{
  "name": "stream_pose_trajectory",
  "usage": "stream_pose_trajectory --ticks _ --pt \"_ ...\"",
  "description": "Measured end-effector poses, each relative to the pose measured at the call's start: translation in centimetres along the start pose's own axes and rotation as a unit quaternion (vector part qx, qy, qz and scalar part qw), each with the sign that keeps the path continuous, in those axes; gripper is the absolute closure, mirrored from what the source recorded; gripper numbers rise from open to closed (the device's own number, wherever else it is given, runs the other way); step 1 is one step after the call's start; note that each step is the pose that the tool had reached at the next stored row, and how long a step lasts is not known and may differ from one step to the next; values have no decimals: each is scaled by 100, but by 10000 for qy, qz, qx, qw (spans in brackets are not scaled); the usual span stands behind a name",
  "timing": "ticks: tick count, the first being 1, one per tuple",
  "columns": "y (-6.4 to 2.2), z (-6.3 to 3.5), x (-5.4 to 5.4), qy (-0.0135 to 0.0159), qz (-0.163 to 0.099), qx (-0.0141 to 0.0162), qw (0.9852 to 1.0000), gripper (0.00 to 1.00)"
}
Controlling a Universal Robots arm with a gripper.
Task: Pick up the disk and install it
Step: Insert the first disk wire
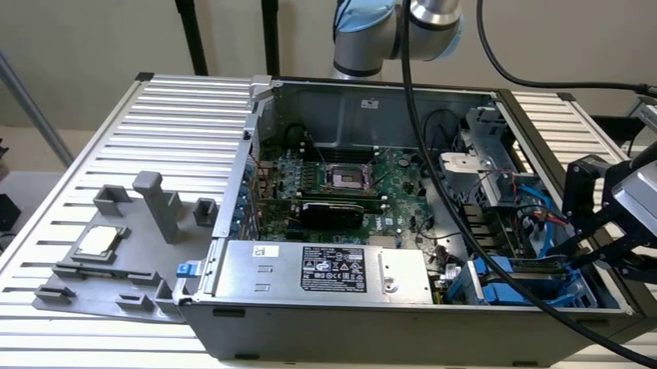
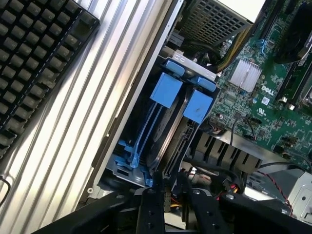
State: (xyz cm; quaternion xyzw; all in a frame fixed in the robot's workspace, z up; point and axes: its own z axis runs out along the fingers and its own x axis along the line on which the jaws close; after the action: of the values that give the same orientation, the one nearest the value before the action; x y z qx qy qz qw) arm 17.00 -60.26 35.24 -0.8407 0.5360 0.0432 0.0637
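- Pincer (image 2: 173,191) jaws stand apart, one on each side of the near end of the disk (image 2: 170,141); they have stopped part shut, so we judge that the disk is likely clamped already
- We find the disk standing on edge in the blue drive cage (image 1: 518,290), at about four o'clock from the motherboard (image 1: 349,184) in the exterior view, in the corner of the open case (image 1: 339,338) on the slatted desk (image 1: 185,100)
- We judge the hold to be the first worry: the jaws meet only a narrow end of the disk, and an off-centre bite could let it pivot or slip
- A tilted disk could bind against the cage rails, and a hard push or pull might then strain its blue carrier tabs (image 2: 166,90)
- Loose cables (image 2: 226,187) lie just beside the jaws; we think a jaw could snag one and tug a connector loose
- We see the case wall (image 2: 122,97) running close along the cage, so any sideways drift could scrape the pincer or the disk against bare metal
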Motion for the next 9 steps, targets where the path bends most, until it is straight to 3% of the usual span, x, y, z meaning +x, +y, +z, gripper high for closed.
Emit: stream_pose_trajectory --ticks 4,5,9 --pt "0 3 0 -6 -112 13 9999 76" --pt "0 2 1 -7 -129 14 9999 84" --pt "27 0 -11 -7 -142 14 9999 84"
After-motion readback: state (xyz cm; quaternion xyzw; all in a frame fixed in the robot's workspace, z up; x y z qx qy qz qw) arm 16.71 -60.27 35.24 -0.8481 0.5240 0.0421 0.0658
